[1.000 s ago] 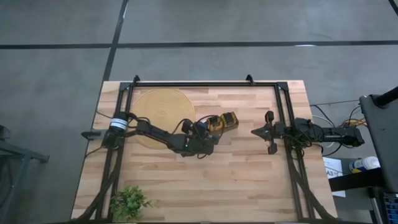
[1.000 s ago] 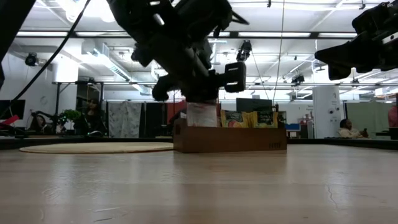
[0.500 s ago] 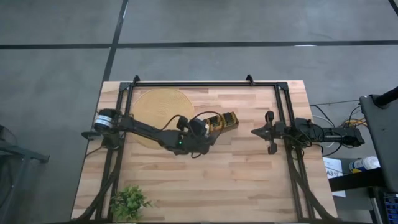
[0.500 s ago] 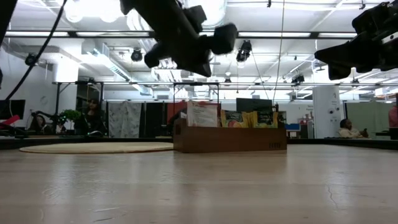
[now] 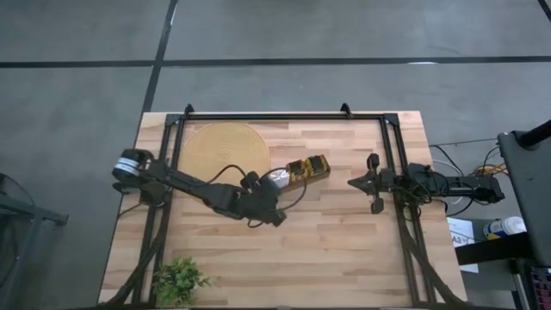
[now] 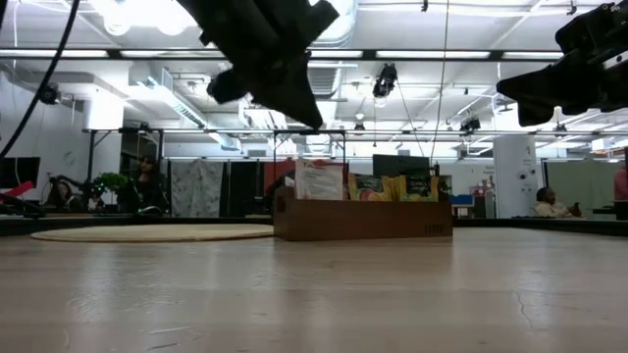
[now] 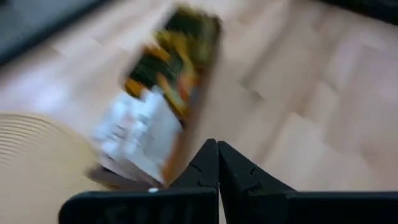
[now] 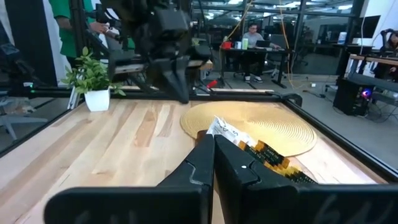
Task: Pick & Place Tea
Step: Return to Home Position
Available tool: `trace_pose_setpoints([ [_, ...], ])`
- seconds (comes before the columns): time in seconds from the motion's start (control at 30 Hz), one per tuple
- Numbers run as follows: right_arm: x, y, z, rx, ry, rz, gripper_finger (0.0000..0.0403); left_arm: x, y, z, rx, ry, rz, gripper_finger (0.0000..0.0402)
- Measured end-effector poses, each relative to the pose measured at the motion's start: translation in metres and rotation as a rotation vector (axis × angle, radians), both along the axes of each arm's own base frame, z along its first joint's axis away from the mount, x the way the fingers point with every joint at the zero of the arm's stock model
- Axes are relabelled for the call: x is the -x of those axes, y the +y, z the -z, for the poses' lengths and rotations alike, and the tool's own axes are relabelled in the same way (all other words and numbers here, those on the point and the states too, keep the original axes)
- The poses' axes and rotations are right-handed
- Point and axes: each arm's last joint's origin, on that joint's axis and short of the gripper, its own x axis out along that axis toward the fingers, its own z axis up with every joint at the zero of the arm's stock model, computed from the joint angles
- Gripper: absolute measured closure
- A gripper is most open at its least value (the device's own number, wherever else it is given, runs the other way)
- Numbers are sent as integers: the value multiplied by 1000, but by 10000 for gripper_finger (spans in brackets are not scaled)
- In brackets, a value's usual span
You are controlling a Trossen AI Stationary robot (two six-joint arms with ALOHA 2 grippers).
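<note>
Tea bags [image 6: 391, 186] stand upright, packed in the wooden tray [image 6: 363, 224]: white ones at one end, orange and green-yellow ones along the rest. In the high view the tray sits just past the left gripper [image 5: 276, 216], up-table from its tip and between it and the right gripper [image 5: 365, 182]. No sachet shows outside the tray, neither on the round mat [image 5: 225, 148] beside it nor on the bare wood, so the sorting looks finished and what remains is, by my reading, only for the arm to fold back to rest. The left gripper's fingers are pressed together with nothing between them, and its wrist view looks down on the tray from above and to one side. The right gripper hangs well off to the other side of the tray, fingers likewise closed and empty. A second ago the left gripper was low over the white end of the tray; half a second ago it had risen above it; now it has drawn back toward the near edge, clear of the tray. The right arm has not moved.
</note>
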Motion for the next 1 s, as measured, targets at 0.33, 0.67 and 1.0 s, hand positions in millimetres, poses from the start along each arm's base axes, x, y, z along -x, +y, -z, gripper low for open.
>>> trace_pose_setpoints([
  [0.33,0,0,0,0,0,-1,394,18,-5,28,248,-202,201,401],
  [0.67,0,0,0,0,-1,0,394,59,-1,22,133,-187,323,401],
  [1.0,0,0,0,0,-1,-1,394,116,15,36,2,-169,424,401],
])
